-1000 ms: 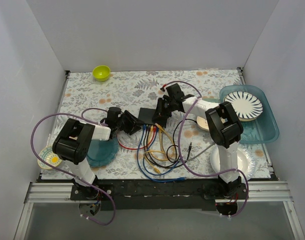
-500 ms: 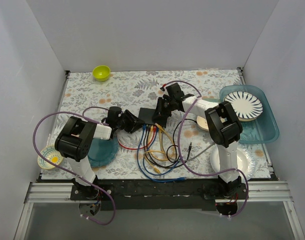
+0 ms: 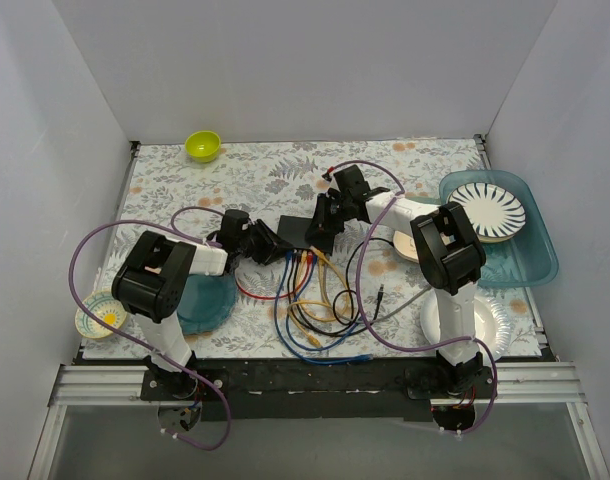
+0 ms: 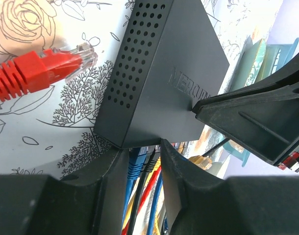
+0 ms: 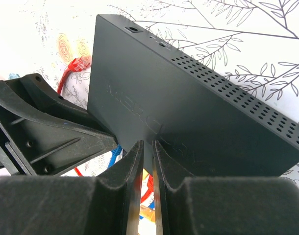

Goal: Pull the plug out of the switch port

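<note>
On switch top | embossed "MERCU…", perhaps Mercusys | rest hidden

So the switch sits mid-table between my left gripper on its left and my right gripper on its right. Cables spill out in front, toward me. A loose plug lies just beside it. Bowl is far back left, and the tray holding a plate is over right.

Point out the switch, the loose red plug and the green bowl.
switch (image 4: 181,58): left wrist view, top face.
red plug (image 4: 39,71): left wrist view, red boot.
green bowl (image 3: 203,146): top external view, inside.
</note>
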Motion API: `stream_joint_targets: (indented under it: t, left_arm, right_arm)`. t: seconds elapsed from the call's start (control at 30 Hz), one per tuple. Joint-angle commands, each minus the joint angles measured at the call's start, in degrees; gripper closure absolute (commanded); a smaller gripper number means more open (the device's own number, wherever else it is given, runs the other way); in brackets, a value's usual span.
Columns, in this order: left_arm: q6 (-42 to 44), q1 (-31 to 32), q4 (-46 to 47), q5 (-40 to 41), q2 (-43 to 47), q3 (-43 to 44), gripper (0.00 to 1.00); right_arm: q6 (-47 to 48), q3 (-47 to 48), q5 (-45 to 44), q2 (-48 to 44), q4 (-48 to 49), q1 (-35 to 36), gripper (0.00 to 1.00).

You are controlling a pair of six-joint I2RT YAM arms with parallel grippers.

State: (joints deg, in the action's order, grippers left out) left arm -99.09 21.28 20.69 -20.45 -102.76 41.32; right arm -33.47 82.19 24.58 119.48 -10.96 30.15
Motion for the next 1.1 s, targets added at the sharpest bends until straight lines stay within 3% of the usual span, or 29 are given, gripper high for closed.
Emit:
stream_joint_targets:
  t: [0.0, 0.5, 1.07]
  left_arm:
    - [0.5, 0.8, -6.6, 1.9, -3.1, -0.8, 0.73]
    - [-3.2, -1.6, 4.0, -5.2, -2.2, -7.7, 0.67]
    - [-6.4, -2.0, -3.1, -2.8, -6.5, -1.5, 0.69]
  right_arm:
    - [1.8, -1.2, -4.5, 2.8, -5.0, -0.4, 0.79]
    - [2.2, -1.3, -4.7, 2.6, -5.2, -0.6, 0.79]
    - [2.1, -1.8, -4.4, 2.8, -5.0, -0.7, 0.79]
